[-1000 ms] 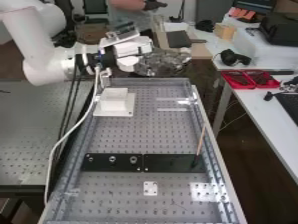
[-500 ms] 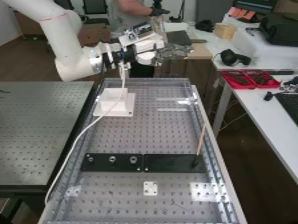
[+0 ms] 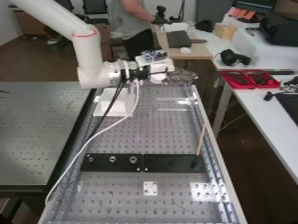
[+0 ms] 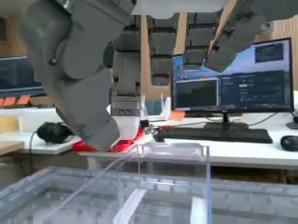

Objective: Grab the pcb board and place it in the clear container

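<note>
Clearly, hand (image 3: 181, 76) mostly closed, near clear container (image 4: 171, 151) on perforated bench (image 3: 123, 135).

The white Fairino FR5 arm (image 3: 89, 52) slants in from the high view's upper left, bends steeply downward, then turns sideways at its wrist (image 3: 126, 72). The dark grey DG-5F hand (image 3: 181, 76) points outward, its fingers (image 4: 161, 52) mostly closed.

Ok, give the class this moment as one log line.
hand mostly closed | near bench's far end | clear container on bench
</note>
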